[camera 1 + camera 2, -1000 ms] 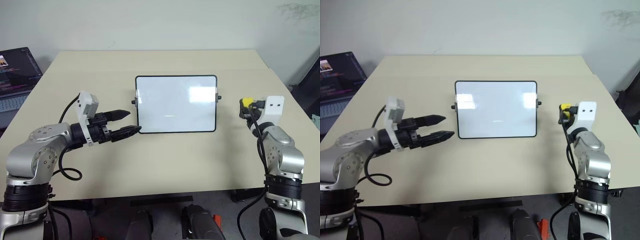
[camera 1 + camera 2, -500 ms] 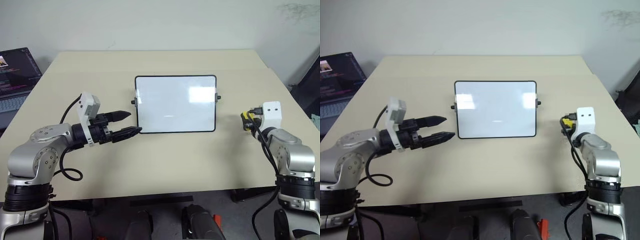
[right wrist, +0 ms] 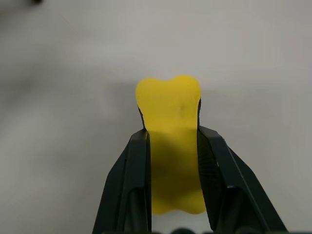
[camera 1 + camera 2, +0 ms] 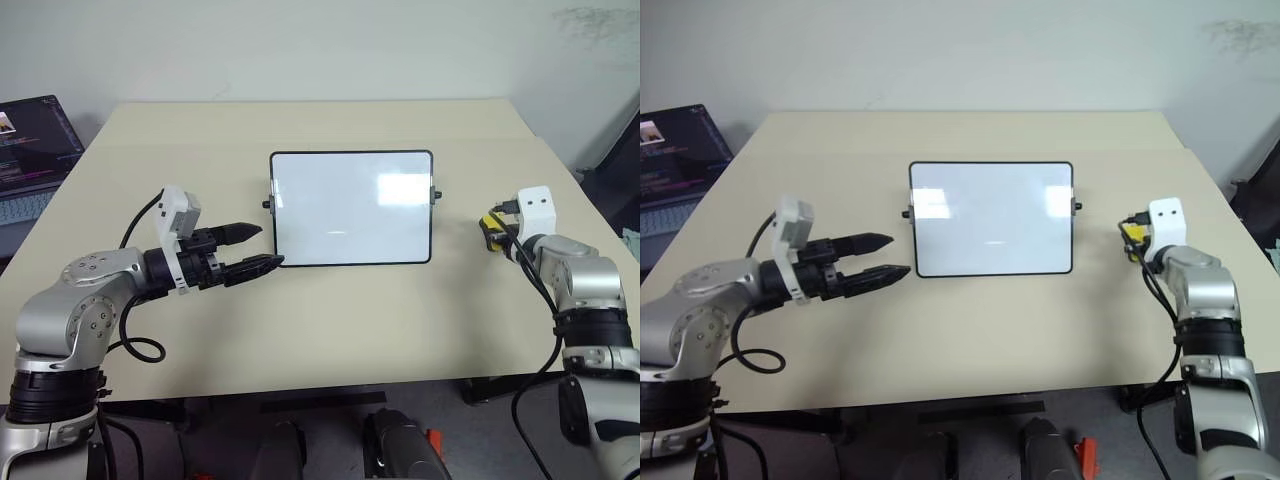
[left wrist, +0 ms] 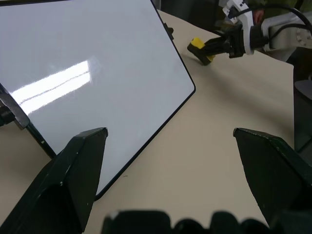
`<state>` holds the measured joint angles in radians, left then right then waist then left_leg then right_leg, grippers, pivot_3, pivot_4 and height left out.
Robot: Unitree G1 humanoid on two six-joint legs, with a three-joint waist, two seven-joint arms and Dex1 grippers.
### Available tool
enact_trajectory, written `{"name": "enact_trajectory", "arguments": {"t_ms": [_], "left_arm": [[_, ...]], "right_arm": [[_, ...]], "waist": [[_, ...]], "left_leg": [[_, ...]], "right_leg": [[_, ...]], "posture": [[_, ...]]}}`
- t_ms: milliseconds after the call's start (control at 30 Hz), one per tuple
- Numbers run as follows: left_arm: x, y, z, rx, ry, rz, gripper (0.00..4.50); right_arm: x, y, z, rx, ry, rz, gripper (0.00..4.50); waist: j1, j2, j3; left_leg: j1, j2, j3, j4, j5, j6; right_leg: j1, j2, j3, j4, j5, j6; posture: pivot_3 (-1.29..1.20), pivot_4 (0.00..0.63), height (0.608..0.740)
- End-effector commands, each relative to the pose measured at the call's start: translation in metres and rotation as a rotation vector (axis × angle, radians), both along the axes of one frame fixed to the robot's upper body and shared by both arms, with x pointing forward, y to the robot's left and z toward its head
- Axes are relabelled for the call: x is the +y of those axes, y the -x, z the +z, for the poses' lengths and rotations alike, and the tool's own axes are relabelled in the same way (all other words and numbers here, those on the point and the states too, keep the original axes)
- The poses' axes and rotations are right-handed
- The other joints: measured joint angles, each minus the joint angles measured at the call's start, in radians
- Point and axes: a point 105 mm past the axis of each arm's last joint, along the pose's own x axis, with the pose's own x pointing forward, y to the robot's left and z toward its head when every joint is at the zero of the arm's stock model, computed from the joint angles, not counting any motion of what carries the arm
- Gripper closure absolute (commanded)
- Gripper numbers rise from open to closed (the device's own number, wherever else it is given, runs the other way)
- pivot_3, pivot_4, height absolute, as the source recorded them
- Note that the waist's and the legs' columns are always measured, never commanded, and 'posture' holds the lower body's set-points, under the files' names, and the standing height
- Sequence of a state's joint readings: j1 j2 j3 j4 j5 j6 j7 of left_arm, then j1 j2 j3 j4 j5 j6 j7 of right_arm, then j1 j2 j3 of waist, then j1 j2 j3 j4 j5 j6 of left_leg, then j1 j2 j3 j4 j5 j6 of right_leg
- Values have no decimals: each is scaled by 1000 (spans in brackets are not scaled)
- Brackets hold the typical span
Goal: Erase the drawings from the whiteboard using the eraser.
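R end effector: right end effector (image 3: 173, 146) clamped on the eraser (image 3: 169, 105), fingers (image 3: 137, 165) pinching its sides so the yellow block bulges out past the tips.
R arm, change: a sec ago it held the eraser up beside the board's right edge; half a sec ago it had dipped lower; now it's out further to the right w/ the wrist re-angled, eraser nose pointing down at the desk (image 4: 330, 320).
Eraser position: yellow block (image 4: 492, 226) well right of the whiteboard (image 4: 350, 207), off the board, just above or on the desk surface – can't tell which.
L end effector: left end effector (image 4: 250, 247) open, empty, both black fingers spread; lower tip right at the board's lower-left corner. No shift vs a sec ago.
Whiteboard: standing on desk centre, black frame, knobs on the short sides; same spot as before.
Drawings: the drawings (image 4: 337, 233) – just one faint short streak readable near the middle-lower part; board otherwise glossy white w/ glare.
Bkgd: laptop (image 4: 30, 150) at far left, not involved.
Meaning for task: my read – wiping looks mostly done, R arm pulling away, prob to park the eraser. If that streak is ink not glare, one more pass needed.
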<state>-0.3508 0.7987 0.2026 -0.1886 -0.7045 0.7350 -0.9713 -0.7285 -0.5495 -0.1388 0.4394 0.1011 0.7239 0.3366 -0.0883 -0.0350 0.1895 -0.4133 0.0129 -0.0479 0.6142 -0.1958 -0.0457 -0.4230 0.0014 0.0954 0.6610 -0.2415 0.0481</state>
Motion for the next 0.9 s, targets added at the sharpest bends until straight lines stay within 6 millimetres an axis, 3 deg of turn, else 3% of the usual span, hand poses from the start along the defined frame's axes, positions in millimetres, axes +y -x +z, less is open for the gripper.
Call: {"name": "enact_trajectory", "arguments": {"t_ms": [33, 467, 600, 800, 900], "left_arm": [[0, 3, 10, -38, -9, -7, 0], [2, 4, 9, -37, -10, 2, 0], [1, 3, 9, -37, -9, 2, 0], [1, 3, 10, -38, -9, 0, 0], [2, 3, 10, -39, -10, 1, 0]], "right_arm": [[-1, -12, 24, -67, -1, 11, 3540], [-7, -19, 13, 18, -80, -18, 3540], [-7, -19, 14, 18, -92, -17, 2338], [-6, -21, 19, -3, -93, -17, 121], [-5, -21, 21, -10, -95, -16, 24]], "waist": [[0, 0, 0], [2, 0, 0], [1, 0, 0], [1, 0, 0], [1, 0, 0]], "left_leg": [[0, 0, 0, 0, 0, 0], [0, 0, 0, 0, 0, 0], [0, 0, 0, 0, 0, 0], [0, 0, 0, 0, 0, 0], [0, 0, 0, 0, 0, 0]], "right_leg": [[0, 0, 0, 0, 0, 0], [0, 0, 0, 0, 0, 0], [0, 0, 0, 0, 0, 0], [0, 0, 0, 0, 0, 0], [0, 0, 0, 0, 0, 0]], "posture": [[0, 150, 740], [0, 150, 740], [0, 150, 740], [0, 150, 740], [0, 150, 740]]}}
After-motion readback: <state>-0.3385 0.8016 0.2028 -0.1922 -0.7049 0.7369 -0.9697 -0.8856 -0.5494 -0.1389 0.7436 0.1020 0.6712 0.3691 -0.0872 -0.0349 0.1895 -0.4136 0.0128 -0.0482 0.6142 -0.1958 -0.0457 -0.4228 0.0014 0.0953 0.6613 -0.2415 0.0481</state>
